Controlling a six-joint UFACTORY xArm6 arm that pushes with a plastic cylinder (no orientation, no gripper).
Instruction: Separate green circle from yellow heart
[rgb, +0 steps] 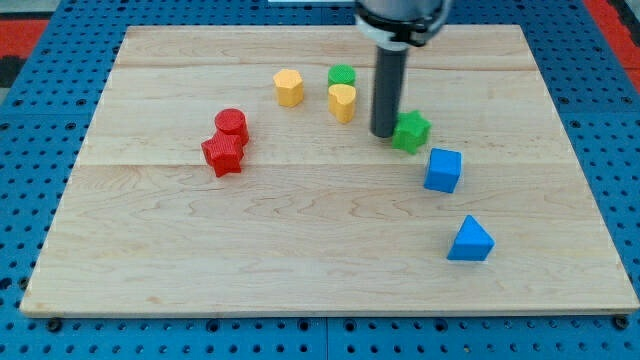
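The green circle (342, 75) sits near the view's top centre, touching the yellow heart (342, 102) just below it. My tip (384, 133) is on the board to the right of the yellow heart, a short gap away, and right beside the left edge of a green star (411, 131).
A yellow hexagon (288, 87) lies left of the green circle. A red cylinder (231, 124) and a red star (223, 155) touch at the left. A blue cube (443, 169) and a blue triangle (470, 240) lie at the right. The wooden board (300, 250) sits on a blue pegboard.
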